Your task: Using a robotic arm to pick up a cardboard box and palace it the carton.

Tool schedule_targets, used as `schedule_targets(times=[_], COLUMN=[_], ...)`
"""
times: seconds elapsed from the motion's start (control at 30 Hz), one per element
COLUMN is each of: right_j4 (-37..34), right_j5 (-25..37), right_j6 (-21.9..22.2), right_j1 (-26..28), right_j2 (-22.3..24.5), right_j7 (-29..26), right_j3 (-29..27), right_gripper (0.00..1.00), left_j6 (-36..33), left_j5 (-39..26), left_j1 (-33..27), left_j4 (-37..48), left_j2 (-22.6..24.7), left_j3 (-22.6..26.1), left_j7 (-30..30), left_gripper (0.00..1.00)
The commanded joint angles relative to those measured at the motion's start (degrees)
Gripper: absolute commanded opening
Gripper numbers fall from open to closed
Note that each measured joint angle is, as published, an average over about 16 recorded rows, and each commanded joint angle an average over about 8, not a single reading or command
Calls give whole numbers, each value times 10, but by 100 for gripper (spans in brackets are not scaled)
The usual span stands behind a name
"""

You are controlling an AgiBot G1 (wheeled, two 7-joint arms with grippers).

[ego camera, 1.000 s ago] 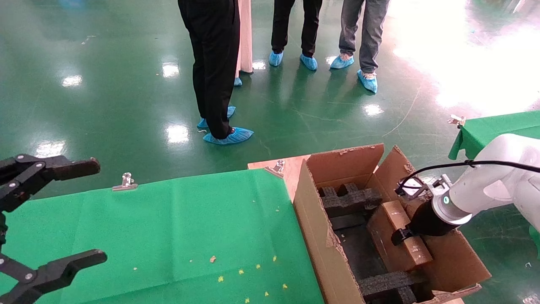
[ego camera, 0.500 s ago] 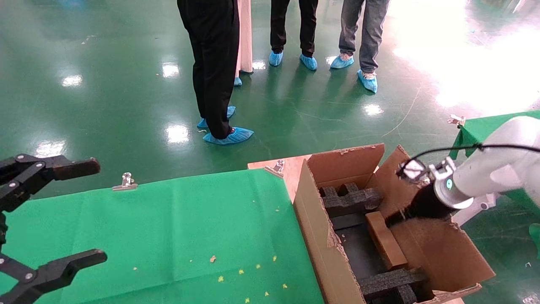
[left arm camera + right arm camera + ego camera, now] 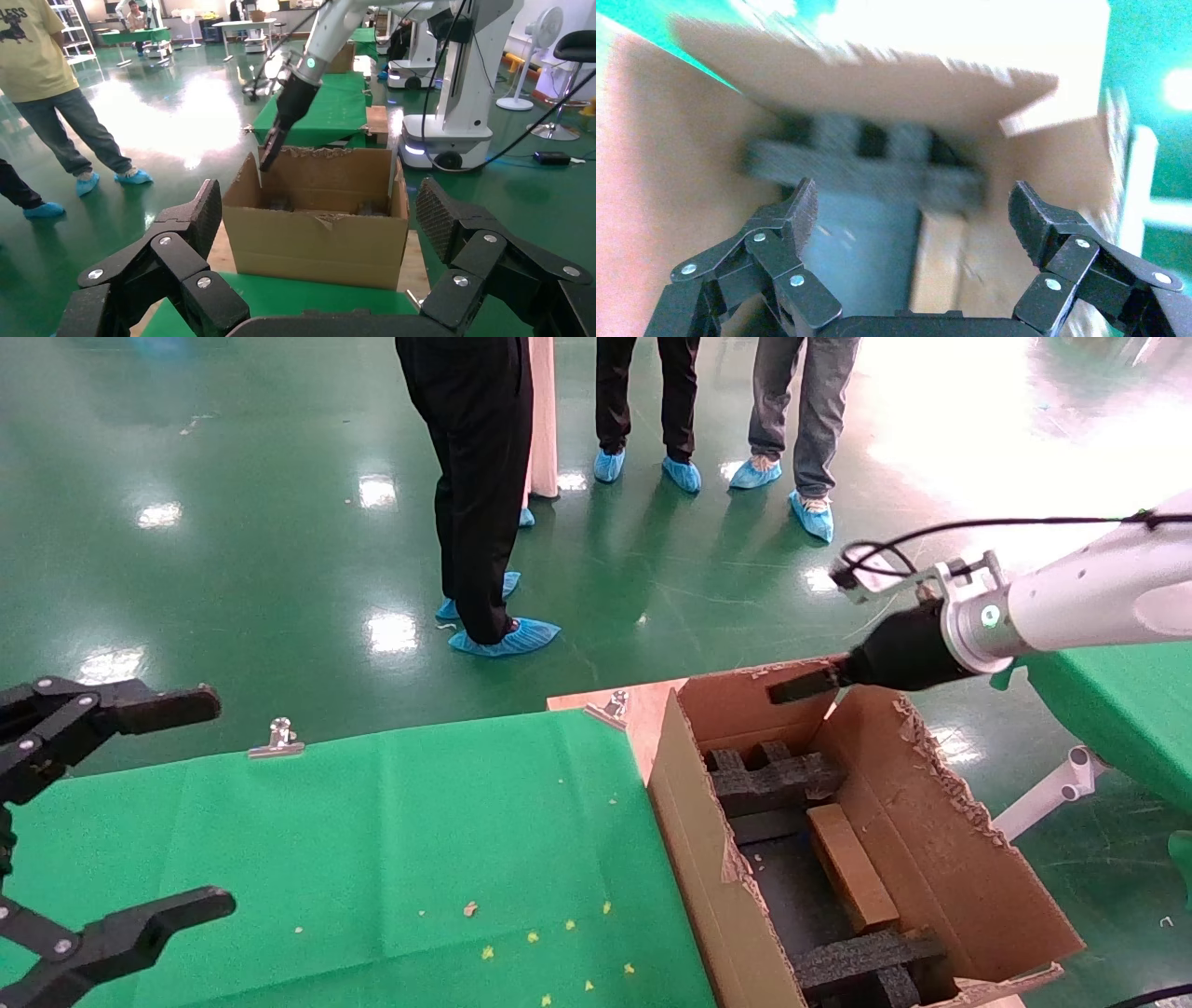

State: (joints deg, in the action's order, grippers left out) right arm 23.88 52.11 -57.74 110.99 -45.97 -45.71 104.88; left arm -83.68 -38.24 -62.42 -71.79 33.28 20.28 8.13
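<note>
Cardboard box [image 3: 849, 877] is being shown inside the carton [image 3: 694, 840], propped on a long edge between the black foam inserts [image 3: 773, 780] and close beside the right inner wall, with nothing gripping it. The right hand [image 3: 912, 217], at the tip of the white robotic arm [image 3: 1071, 607], is being held above the carton's far flap, its fingers spread wide and empty in the right wrist view. The left hand [image 3: 216, 800] is being kept parked over the green worktop [image 3: 419, 822], likewise wide open.

The box is being judged light and stiff, with a plain matte skin unlikely to slip; its broad faces would probably dent under a hard squeeze. Should it need re-seating, the exposed upper edge at mid-length is being judged the best hold, pinched across the narrow thickness, since the foam is closing off both ends.

The box's lower edge and near end are being hidden by foam and carton wall, so whether it is sitting flat on the floor or touching the side wall cannot be told. The carton's interior is being smeared in the right wrist view. Bystanders [image 3: 475, 477] are being cut off above the legs in the head view.
</note>
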Motion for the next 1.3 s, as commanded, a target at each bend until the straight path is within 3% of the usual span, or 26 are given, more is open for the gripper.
schedule_targets(times=[0.03, 0.33, 0.7, 1.3], right_j4=[28, 151, 158, 256], right_j5=[-12, -61, -61, -74], right_j6=[-8, -39, -45, -113], right_j1=[15, 41, 29, -122], right_j2=[13, 71, 73, 84], right_j7=[13, 51, 56, 141], right_j3=[-10, -44, -61, -301], right_gripper=[100, 100, 100, 100], left_j6=[0, 0, 0, 0], left_j5=[0, 0, 0, 1], left_j1=[0, 0, 0, 0], left_j4=[0, 0, 0, 0], left_j2=[0, 0, 0, 0], left_j3=[0, 0, 0, 0], left_j7=[0, 0, 0, 0], left_gripper=[100, 100, 100, 100])
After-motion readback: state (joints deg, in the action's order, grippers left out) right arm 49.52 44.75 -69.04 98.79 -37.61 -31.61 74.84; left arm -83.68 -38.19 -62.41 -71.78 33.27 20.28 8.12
